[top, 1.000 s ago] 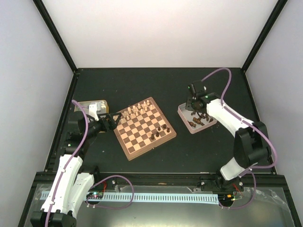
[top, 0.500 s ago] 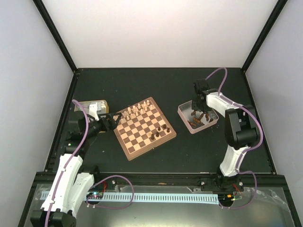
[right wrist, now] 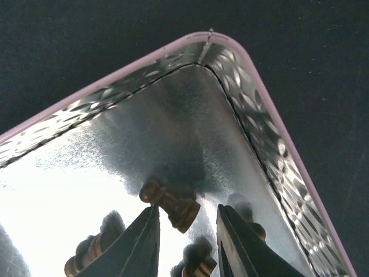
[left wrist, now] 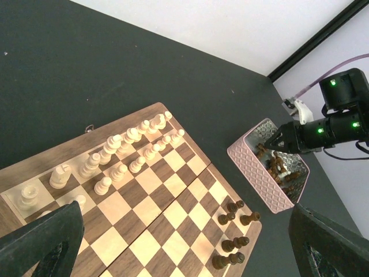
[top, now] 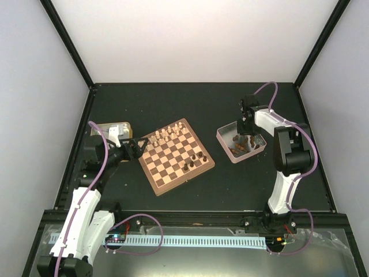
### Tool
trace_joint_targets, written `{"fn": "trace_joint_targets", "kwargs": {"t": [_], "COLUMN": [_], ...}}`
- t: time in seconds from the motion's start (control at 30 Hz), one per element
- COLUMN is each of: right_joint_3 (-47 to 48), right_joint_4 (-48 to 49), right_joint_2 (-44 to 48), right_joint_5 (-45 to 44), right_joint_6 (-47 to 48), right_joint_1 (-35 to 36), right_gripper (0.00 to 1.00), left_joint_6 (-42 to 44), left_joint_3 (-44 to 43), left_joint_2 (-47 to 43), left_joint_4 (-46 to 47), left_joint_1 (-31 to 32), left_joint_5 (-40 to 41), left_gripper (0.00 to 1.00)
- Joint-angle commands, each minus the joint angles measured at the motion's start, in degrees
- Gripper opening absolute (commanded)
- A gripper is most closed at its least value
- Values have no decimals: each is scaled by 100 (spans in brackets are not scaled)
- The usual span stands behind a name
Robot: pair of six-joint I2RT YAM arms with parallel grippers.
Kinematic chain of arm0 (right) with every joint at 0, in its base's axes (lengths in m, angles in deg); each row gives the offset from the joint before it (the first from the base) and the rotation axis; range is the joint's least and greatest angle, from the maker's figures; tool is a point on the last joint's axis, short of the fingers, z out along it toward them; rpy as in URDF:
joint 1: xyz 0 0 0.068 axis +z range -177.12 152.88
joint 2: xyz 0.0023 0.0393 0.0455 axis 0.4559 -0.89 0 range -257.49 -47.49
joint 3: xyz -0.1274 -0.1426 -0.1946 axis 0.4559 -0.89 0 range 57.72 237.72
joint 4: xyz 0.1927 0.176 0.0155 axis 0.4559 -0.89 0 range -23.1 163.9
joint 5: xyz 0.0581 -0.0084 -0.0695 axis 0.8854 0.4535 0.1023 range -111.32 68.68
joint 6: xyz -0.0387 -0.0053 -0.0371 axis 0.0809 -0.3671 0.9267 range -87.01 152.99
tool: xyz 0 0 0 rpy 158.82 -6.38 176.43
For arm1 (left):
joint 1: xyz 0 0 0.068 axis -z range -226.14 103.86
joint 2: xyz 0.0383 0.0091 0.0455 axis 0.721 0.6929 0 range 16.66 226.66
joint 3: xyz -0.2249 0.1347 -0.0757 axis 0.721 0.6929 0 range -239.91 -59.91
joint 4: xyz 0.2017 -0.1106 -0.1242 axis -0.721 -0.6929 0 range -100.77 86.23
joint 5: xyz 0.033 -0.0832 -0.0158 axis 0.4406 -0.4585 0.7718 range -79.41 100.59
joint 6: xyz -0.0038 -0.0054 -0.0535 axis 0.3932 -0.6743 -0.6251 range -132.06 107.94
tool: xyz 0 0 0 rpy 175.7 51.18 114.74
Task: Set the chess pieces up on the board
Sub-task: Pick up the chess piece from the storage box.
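- While the right gripper [right wrist: 187, 219] hangs inside the pink-rimmed tin [right wrist: 271, 138], its jaws stand partly apart and clamp nothing; a dark chess piece [right wrist: 172, 203] lies on the tin floor at their tips.
- Left gripper [top: 137, 149] gapes wide, empty, at the left edge of the board [top: 167, 168].
- Cream chess pieces [left wrist: 124, 151] stand in two rows along one side; a few dark chess pieces [left wrist: 233, 222] stand opposite.

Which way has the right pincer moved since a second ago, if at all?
Yes. In the top view the right pincer has shifted rightward over the pink-sided tin, from its left part toward its middle.
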Motion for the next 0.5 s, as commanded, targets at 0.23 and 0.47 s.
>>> {"fn": "trace_joint_targets", "kwargs": {"t": [0.23, 0.47], "right_joint_3": [294, 271], "right_joint_4": [-41, -111], "right_joint_2": [-303, -388], "right_joint_5": [696, 733], "right_joint_6": [803, 901], "right_joint_1": [-202, -207], "right_gripper": [28, 26], "left_joint_6": [90, 112], "left_joint_3": [-224, -233], "left_joint_2": [-47, -36], "left_joint_4": [-13, -12], "left_joint_1": [14, 13], "left_joint_5": [-64, -39], "left_gripper": [99, 99]}}
